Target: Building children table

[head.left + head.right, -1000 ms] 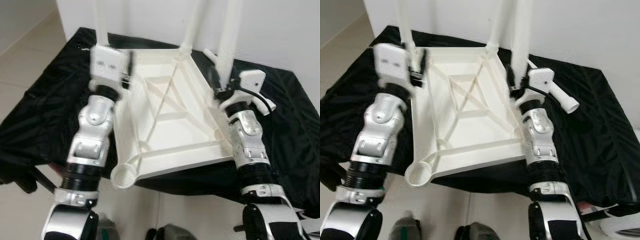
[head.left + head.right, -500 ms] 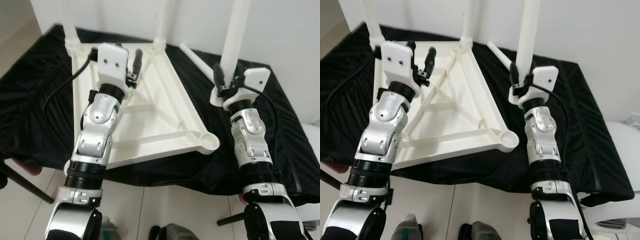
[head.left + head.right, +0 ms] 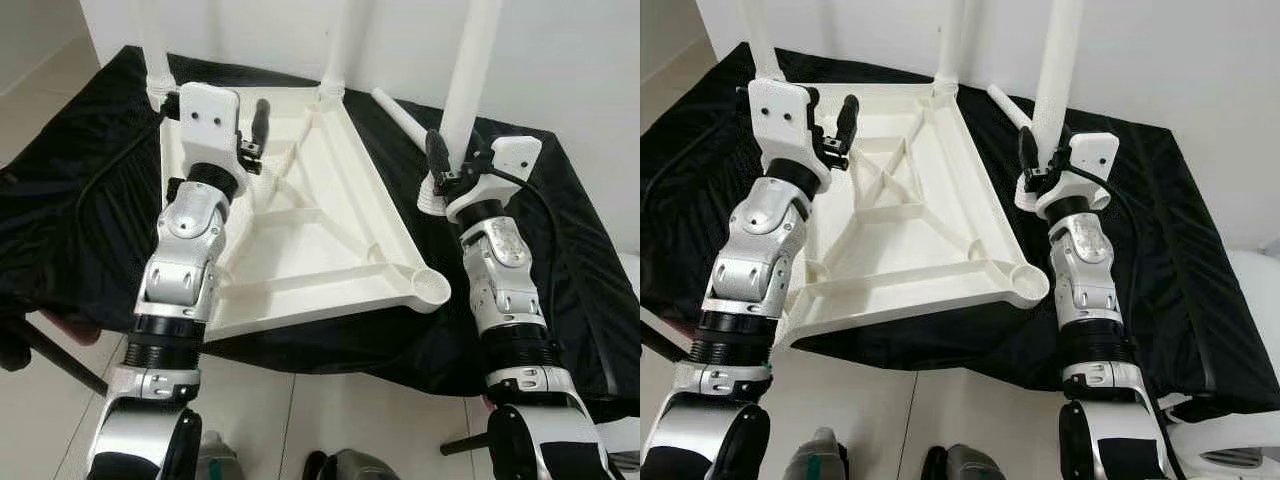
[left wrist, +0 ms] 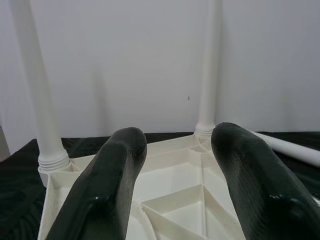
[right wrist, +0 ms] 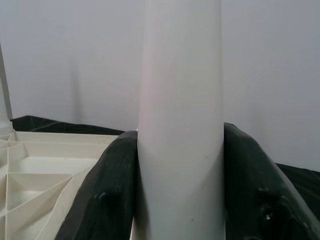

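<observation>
Since half a second ago the right tool (image 3: 1038, 158) has stayed clamped on its upright white leg (image 3: 1057, 60), and the left tool (image 4: 170, 165) has stayed spread above the tabletop; the upturned tabletop (image 3: 300, 230) sits slightly further to the robot's right in the head views, though the camera itself has shifted, so it is hard to tell how much the piece moved.

That tabletop is white moulded plastic, lying underside up, with a raised rim, crossing stiffening ribs and a round open socket (image 3: 430, 290) at the near right corner. Two legs already stand in the far corners, the far left leg (image 4: 37, 95) and the far right leg (image 4: 209, 65), both smooth round tubes with a threaded collar at the foot. The leg in the right tool is held just beside the tabletop's right edge, its flared base (image 3: 432, 200) up above the cloth, apart from the empty socket. The black fingers (image 5: 112, 185) press against both sides of the tube.

The left tool's fingers (image 4: 112, 180) are wide apart, holding nothing, over the far left part of the ribbed underside.

A further loose white leg (image 3: 1005, 105) lies flat on the cloth behind the right tool.

Everything rests on a desk covered by a crinkled black cloth (image 3: 1140, 260) that hangs over the near edge. Behind it rises a plain white wall (image 3: 580, 60); below is pale tiled floor (image 3: 320, 420).
</observation>
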You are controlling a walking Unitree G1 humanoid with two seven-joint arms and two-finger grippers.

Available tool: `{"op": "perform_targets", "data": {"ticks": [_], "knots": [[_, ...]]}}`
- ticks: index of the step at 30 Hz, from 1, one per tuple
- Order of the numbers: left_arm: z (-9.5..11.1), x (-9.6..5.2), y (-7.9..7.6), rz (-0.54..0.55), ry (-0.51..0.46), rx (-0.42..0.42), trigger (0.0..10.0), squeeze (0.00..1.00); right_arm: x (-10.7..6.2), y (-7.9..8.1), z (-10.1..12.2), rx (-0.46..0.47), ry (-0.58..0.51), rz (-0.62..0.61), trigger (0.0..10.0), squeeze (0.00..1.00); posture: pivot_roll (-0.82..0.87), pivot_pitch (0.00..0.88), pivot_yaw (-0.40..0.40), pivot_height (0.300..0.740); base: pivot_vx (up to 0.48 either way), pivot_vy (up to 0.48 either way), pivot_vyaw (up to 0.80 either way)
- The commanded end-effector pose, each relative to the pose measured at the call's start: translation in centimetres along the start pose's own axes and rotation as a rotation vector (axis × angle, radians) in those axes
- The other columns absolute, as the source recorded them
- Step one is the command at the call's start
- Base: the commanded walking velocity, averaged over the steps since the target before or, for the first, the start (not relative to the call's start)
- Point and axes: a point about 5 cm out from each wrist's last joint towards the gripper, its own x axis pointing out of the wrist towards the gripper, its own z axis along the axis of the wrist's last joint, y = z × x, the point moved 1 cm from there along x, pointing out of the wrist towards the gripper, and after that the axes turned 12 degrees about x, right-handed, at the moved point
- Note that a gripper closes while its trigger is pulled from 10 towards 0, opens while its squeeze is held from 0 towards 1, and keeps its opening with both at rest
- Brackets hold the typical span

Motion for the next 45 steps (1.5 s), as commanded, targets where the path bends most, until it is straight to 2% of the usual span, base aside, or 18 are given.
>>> {"op": "perform_targets", "data": {"ticks": [1, 4, 8, 10, 13, 15, 20, 22, 26, 29, 33, 39, 41, 42, 44, 45], "knots": [[0.2, 0.3, -0.6, -0.023, 0.006, -0.018, 10.0, 0.00, 0.1, -0.3, 0.6, -0.006, -0.022, -0.019, 10.0, 0.00, 0.06, 0.041, -0.072, 0.740, 0.000, 0.000, 0.00], [0.2, 0.7, -1.2, -0.047, 0.009, -0.054, 10.0, 0.00, 0.0, -0.4, 1.0, 0.002, -0.040, -0.040, 10.0, 0.00, 0.02, 0.033, -0.027, 0.740, 0.000, 0.000, 0.00], [0.3, 1.0, -1.5, -0.059, 0.005, -0.067, 10.0, 0.00, -0.2, -0.5, 1.2, -0.009, -0.052, -0.052, 10.0, 0.00, 0.02, 0.030, -0.017, 0.740, 0.000, 0.000, 0.00], [0.3, 1.4, -1.9, -0.075, 0.002, -0.070, 10.0, 0.00, -0.6, -0.5, 1.3, -0.039, -0.062, -0.055, 10.0, 0.00, -0.02, 0.027, 0.024, 0.740, 0.000, 0.000, 0.00], [0.3, 1.6, -2.1, -0.086, -0.001, -0.075, 10.0, 0.00, -0.8, -0.6, 1.3, -0.052, -0.068, -0.062, 10.0, 0.00, -0.02, 0.026, 0.028, 0.740, 0.000, 0.000, 0.00], [0.5, 2.1, -2.6, -0.111, -0.011, -0.087, 10.0, 0.00, -1.2, -0.7, 1.3, -0.081, -0.073, -0.086, 10.0, 0.00, -0.05, 0.015, 0.058, 0.740, 0.000, 0.000, 0.00], [0.7, 2.5, -2.9, -0.133, -0.020, -0.095, 10.0, 0.00, -1.3, -0.7, 1.3, -0.098, -0.071, -0.099, 10.0, 0.00, -0.06, 0.004, 0.062, 0.740, 0.000, 0.000, 0.00], [1.3, 3.1, -3.8, -0.182, -0.037, -0.103, 10.0, 0.00, -1.3, -0.4, 1.3, -0.096, -0.069, -0.092, 10.0, 0.00, -0.05, 0.000, 0.055, 0.740, 0.000, 0.000, 0.00], [1.9, 3.4, -4.2, -0.201, -0.059, -0.095, 10.0, 0.00, -1.2, 0.0, 1.2, -0.093, -0.064, -0.069, 10.0, 0.00, -0.05, 0.000, 0.051, 0.740, 0.000, 0.000, 0.00], [2.0, 3.5, -4.4, -0.212, -0.068, -0.129, 10.0, 0.00, -1.2, 0.5, 1.1, -0.107, -0.068, -0.040, 10.0, 0.00, -0.05, 0.000, 0.048, 0.740, 0.000, 0.000, 0.00], [1.9, 3.3, -4.1, -0.210, -0.076, -0.137, 10.0, 0.00, -1.0, 1.0, 1.5, -0.068, -0.088, -0.004, 10.0, 0.00, -0.05, 0.000, 0.046, 0.740, 0.000, 0.000, 0.00], [1.9, 3.3, -3.6, -0.211, -0.075, -0.177, 10.0, 0.00, -1.0, 1.2, 1.5, -0.068, -0.096, 0.008, 10.0, 0.00, -0.04, 0.000, 0.038, 0.740, 0.000, 0.000, 0.00], [3.7, 3.3, -3.7, -0.319, -0.139, -0.308, 10.0, 0.00, -1.1, 1.8, 0.9, -0.039, -0.070, 0.057, 10.0, 0.00, -0.02, 0.000, 0.011, 0.740, 0.000, 0.000, 0.00], [3.7, 3.3, -3.7, -0.319, -0.139, -0.308, 10.0, 0.00, -1.1, 1.8, 0.9, -0.039, -0.070, 0.057, 10.0, 0.00, -0.02, 0.000, 0.011, 0.740, 0.000, 0.000, 0.00], [5.6, 3.0, -4.5, -0.442, -0.206, -0.422, 10.0, 0.00, -1.0, 2.2, 0.6, -0.029, -0.048, 0.104, 10.0, 0.00, -0.01, 0.000, 0.004, 0.740, 0.000, 0.000, 0.00], [5.6, 3.0, -4.5, -0.442, -0.206, -0.422, 10.0, 0.00, -1.0, 2.2, 0.6, -0.029, -0.048, 0.104, 10.0, 0.00, -0.01, 0.000, 0.004, 0.740, 0.000, 0.000, 0.00]]}}
